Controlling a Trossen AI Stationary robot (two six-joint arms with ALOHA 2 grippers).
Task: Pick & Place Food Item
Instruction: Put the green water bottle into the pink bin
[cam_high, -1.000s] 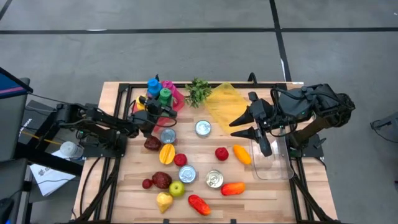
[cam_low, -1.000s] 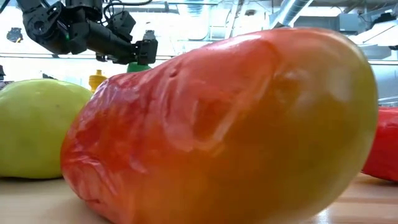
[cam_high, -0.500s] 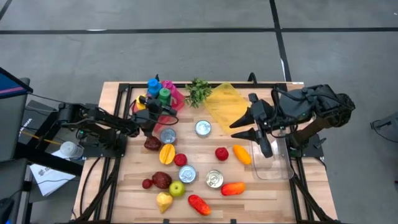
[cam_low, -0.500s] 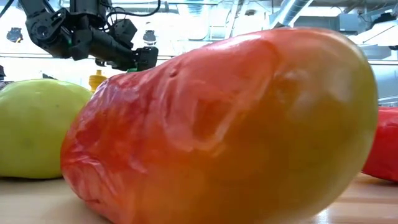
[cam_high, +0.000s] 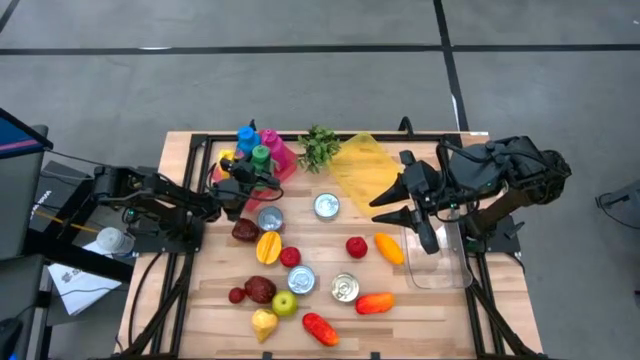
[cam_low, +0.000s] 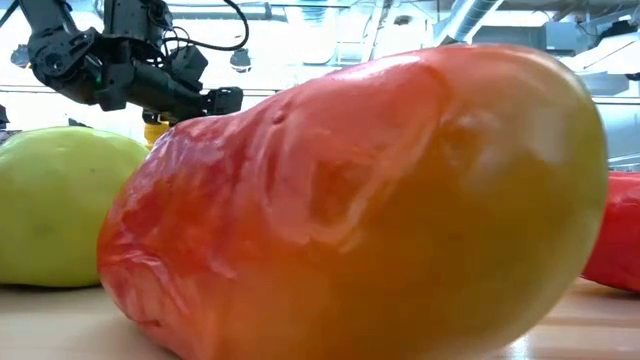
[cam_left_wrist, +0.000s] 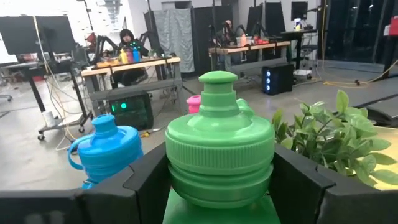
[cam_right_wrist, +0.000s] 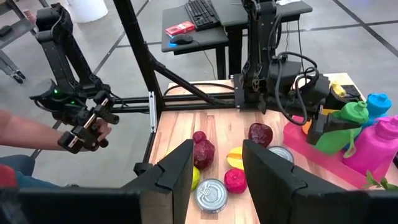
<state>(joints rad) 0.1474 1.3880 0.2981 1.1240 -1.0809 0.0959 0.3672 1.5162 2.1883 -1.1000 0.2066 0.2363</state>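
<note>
Green bottle (cam_left_wrist: 219, 155) between left gripper (cam_left_wrist: 217, 186) jaws

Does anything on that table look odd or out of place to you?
Mostly the green plastic bottle: the left gripper is clamped around its neck, though it is no food item. The red-orange plastic mango sits right against the low camera, blocking its view. Nothing looks spilled or broken.

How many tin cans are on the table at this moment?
4. One can sits beside the left end effector, one is below the green plant, and two stand side by side near the table's front. None appears hidden.
</note>
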